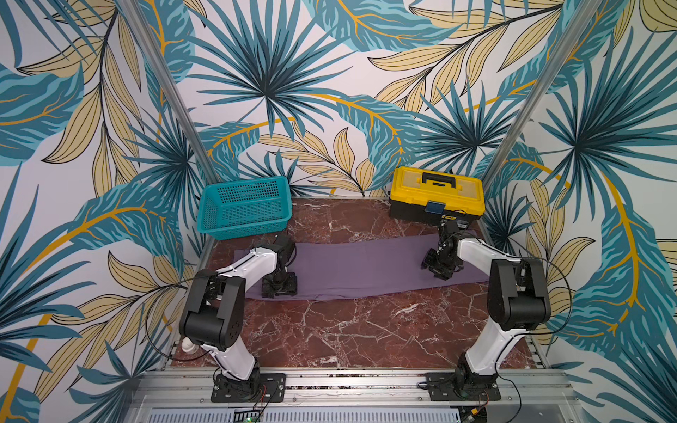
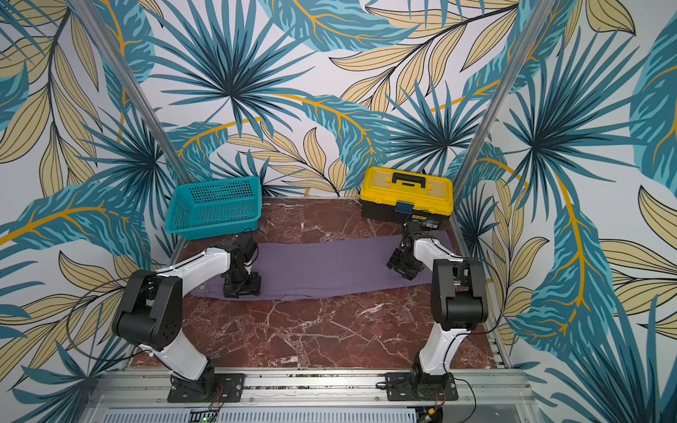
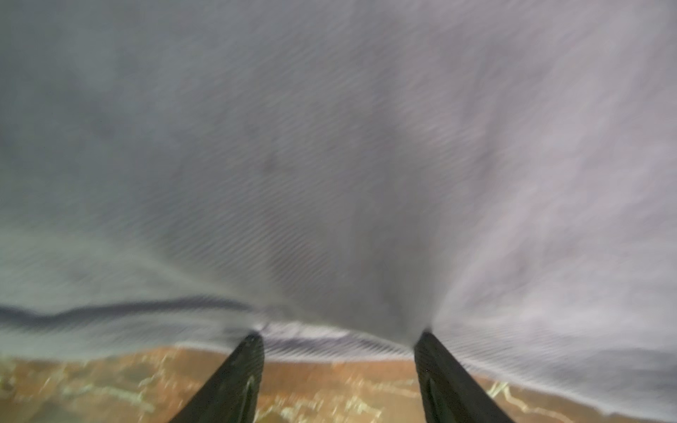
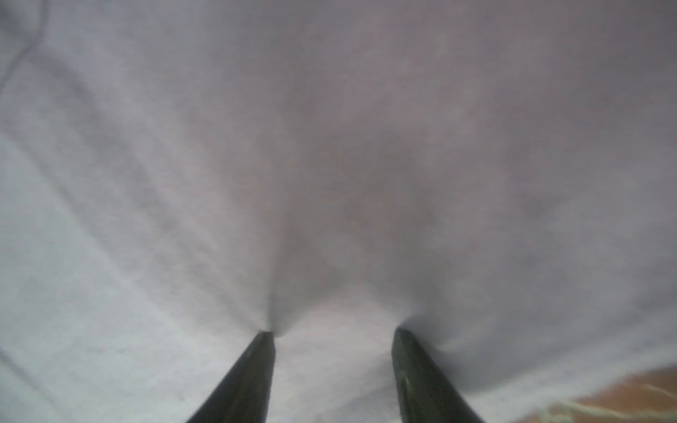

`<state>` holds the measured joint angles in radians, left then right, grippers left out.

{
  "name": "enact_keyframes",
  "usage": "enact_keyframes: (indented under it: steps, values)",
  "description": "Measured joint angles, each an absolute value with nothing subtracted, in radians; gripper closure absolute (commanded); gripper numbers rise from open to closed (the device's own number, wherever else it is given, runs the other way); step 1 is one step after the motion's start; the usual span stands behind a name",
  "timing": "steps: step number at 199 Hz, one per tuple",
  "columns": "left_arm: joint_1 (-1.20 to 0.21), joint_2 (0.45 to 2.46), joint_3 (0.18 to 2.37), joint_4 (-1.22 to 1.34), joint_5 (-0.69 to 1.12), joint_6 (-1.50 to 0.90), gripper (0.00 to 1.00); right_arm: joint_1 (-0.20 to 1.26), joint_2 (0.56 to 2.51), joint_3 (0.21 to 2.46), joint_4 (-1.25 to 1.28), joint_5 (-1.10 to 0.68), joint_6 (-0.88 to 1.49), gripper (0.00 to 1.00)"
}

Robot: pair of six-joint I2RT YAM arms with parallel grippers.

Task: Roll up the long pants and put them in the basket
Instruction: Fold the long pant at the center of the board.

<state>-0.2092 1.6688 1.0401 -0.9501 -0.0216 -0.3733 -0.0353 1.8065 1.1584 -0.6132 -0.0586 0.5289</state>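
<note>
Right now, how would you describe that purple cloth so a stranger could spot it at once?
Find the red-brown marble table. Across its middle, in front of the teal basket and the yellow toolbox at the back, lie the long pants, spread flat in a wide band. They are the only soft thing there, plain dusty purple, with no pattern.

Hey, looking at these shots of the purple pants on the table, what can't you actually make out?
- Pants ends, both top views: the left arm and right arm partly cover them, so waist and cuffs cannot be told apart.
- Left hand, left wrist view: blurred; pressing or pinching the cloth is unclear.
- Right hand, right wrist view: soft focus, same doubt.
- Toolbox contents, both top views: it is shut.
</note>
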Motion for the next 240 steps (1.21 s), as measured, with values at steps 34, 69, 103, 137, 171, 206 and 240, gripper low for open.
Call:
enact_keyframes:
  steps: [34,69,103,137,171,206,240]
  values:
    - [-0.172,1.661,1.093,-1.0,-0.044,-0.367,0.27,-0.125,1.766,1.248,-0.682,-0.007,0.479,0.24]
    - [-0.16,1.677,1.192,-1.004,-0.052,-0.362,0.27,-0.302,1.806,1.437,-0.704,0.071,0.334,0.2]
    - [-0.152,1.705,1.198,-1.004,-0.051,-0.353,0.27,-0.347,1.945,1.542,-0.712,0.156,0.164,0.19]
    - [-0.131,1.723,1.198,-1.015,-0.053,-0.339,0.27,-0.359,2.115,1.617,-0.715,0.163,0.056,0.19]
    - [-0.109,1.723,1.198,-1.023,-0.064,-0.327,0.27,-0.385,2.149,1.642,-0.717,0.159,-0.012,0.18]
    - [-0.096,1.724,1.198,-1.03,-0.071,-0.324,0.27,-0.413,2.147,1.638,-0.716,0.146,-0.064,0.16]
    - [-0.09,1.734,1.203,-1.035,-0.072,-0.324,0.27,-0.456,2.148,1.637,-0.718,0.068,-0.106,0.16]
